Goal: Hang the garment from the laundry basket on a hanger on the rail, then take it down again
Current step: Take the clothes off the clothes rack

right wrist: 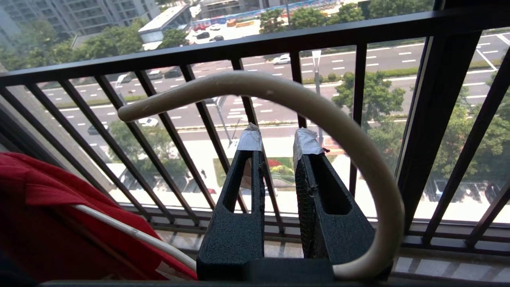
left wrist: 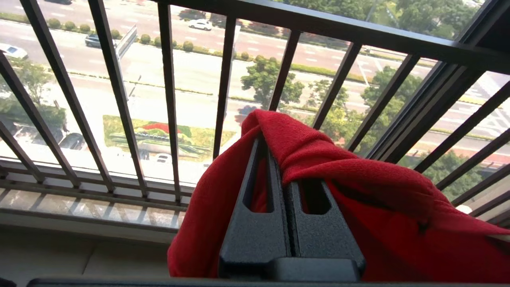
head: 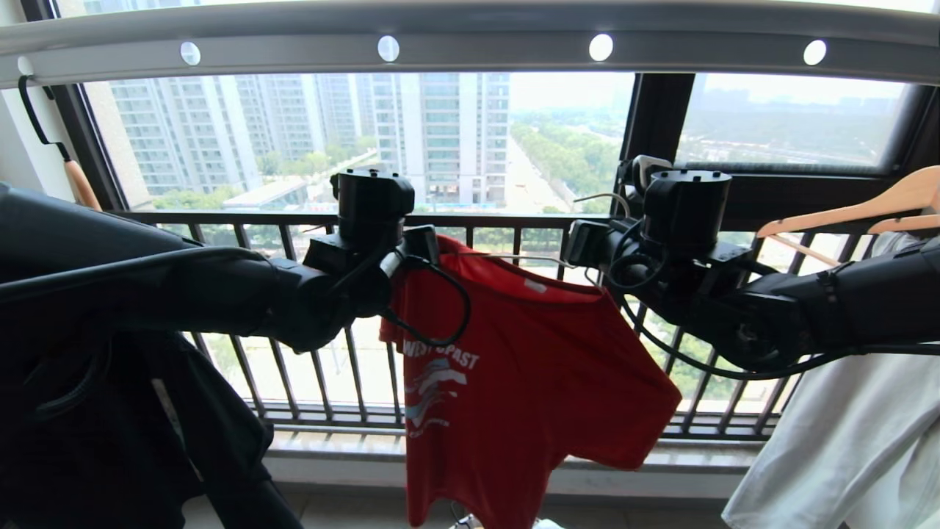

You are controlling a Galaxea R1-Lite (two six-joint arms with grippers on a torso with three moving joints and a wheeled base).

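Observation:
The red garment hangs in mid-air below the grey rail, in front of the window. My left gripper is shut on one shoulder of it; in the left wrist view the red cloth is bunched over the closed fingertips. My right gripper is at the garment's collar. It grips the thin white hanger low between its fingers, and the hook curls round one finger. The taped fingertips stand slightly apart. The hanger's hook is well below the rail. The laundry basket is out of view.
Wooden hangers carry a white garment at the right. A black garment hangs at the left, near a dark hanger hook on the rail. The dark barred window railing runs just behind both grippers.

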